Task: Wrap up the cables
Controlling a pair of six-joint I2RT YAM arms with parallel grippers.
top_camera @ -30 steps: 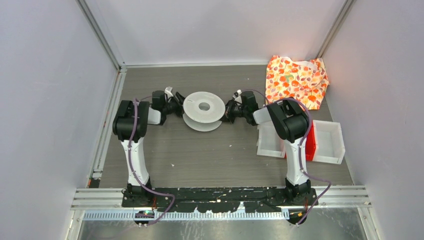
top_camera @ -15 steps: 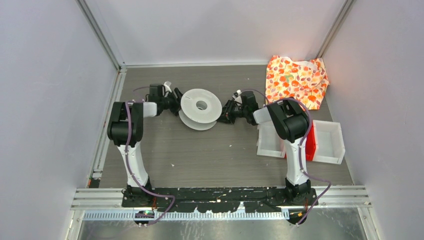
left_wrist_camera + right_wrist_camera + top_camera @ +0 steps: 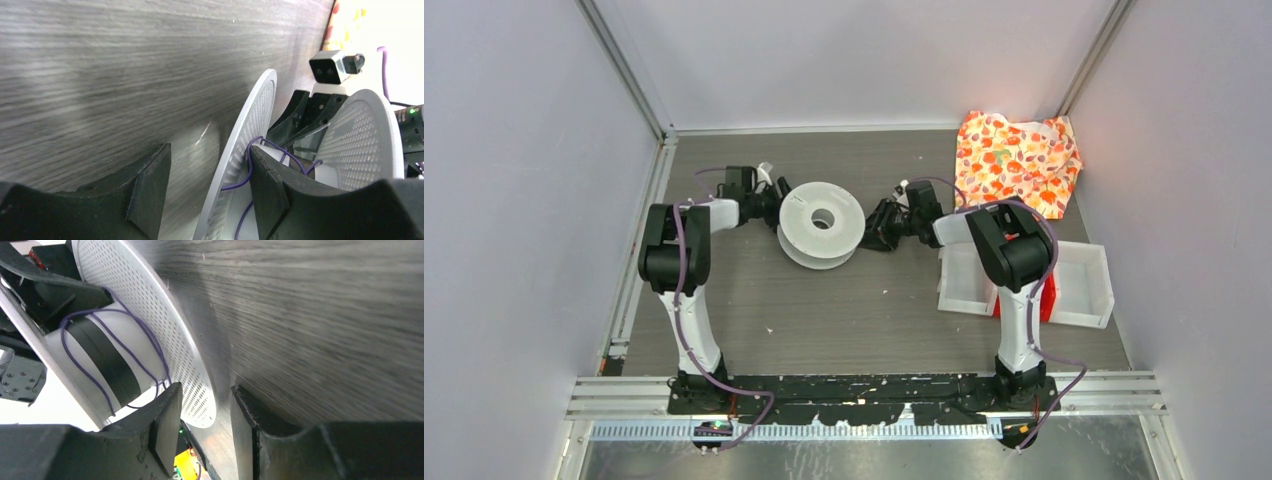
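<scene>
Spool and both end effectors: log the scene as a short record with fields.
spool: white, perforated flanges, tilted, between the two arms
cable: thin purple wire, loose loops round the hub
left end effector: open, fingers astride one flange's edge
right end effector: open, fingers astride a flange's edge on the opposite side
table: grey wood grain
far right: floral cloth
near right: white bins
</scene>
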